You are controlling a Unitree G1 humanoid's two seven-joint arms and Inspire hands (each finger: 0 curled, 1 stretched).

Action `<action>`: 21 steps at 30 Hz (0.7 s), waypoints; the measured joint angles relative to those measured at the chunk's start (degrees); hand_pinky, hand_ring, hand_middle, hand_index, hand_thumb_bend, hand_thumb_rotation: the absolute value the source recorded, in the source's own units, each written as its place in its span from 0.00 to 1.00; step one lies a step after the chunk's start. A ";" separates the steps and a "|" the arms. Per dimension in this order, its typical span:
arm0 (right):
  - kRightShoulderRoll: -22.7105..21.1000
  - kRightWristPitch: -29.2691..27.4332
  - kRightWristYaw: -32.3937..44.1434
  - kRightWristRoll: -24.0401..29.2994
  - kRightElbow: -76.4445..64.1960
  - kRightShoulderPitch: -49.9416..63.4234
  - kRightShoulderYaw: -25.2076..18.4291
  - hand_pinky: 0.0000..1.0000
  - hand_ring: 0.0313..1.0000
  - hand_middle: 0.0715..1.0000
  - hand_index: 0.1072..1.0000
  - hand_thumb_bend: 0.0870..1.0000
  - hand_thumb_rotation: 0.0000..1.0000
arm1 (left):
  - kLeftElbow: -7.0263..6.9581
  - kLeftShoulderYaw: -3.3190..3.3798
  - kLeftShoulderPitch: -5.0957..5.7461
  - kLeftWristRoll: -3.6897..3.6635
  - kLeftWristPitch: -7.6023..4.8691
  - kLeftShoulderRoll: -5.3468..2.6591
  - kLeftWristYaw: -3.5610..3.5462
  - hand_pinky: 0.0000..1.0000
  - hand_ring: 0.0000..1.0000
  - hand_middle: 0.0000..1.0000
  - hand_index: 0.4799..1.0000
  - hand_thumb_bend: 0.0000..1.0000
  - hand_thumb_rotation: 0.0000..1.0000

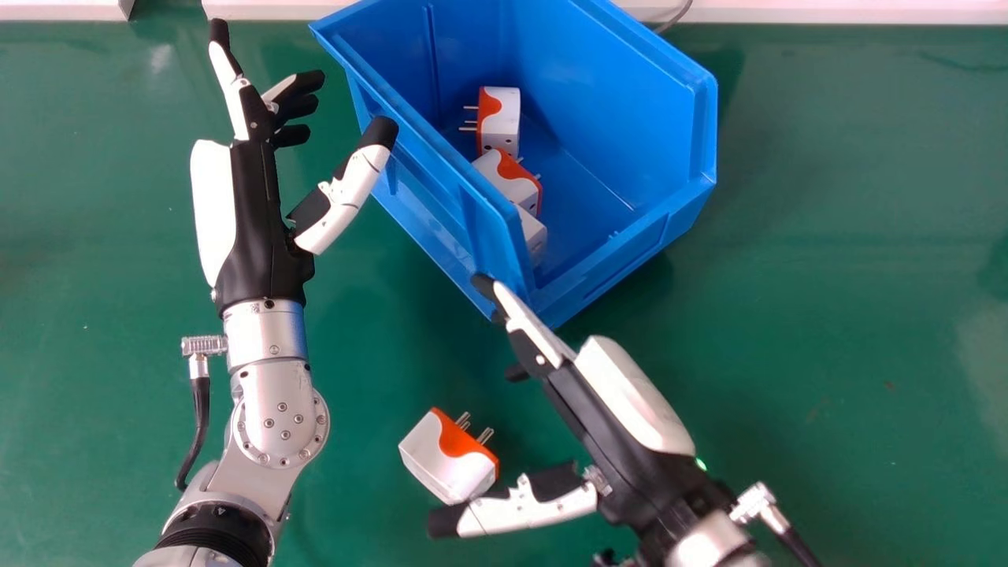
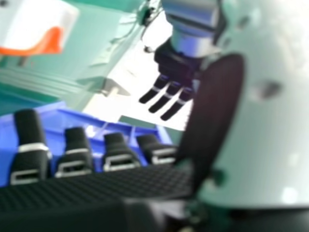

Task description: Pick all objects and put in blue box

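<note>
Fingers, right hand (image 1: 622, 433): extended and apart from the thumb; grasp open.
Fingers, left hand (image 1: 256, 220): extended to slightly relaxed; grasp open.
Loose plug (image 1: 445, 457): on the green table (image 1: 827, 315), at the mouth of the right hand's grasp, beside the thumb tip; contact cannot be confirmed. Prongs face obliquely toward the blue box (image 1: 429, 213).
Box contents, head view: upper plug (image 1: 510, 122) and middle plug (image 1: 512, 185), both white and orange; white block (image 1: 531, 236), partly hidden by the side wall.
Right hand view: dark fingertips (image 2: 29, 130) in front of the blue box; ribbed finger surface; left hand farther off, finger undersides exposed; a white and orange plug beyond.
Box edges: near corner just beside the right fingertips; left rim just beside or under the left thumb tip.
Open room: green surface between the loose plug and the box's near corner; interior floor along the box's right side.
</note>
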 measured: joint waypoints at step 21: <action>1.17 1.45 -2.27 -1.54 11.80 -6.36 2.48 0.78 0.88 0.86 0.85 0.98 0.31 | -0.19 -0.09 -0.01 0.30 0.12 -0.21 1.04 0.73 0.78 0.80 0.64 0.74 0.60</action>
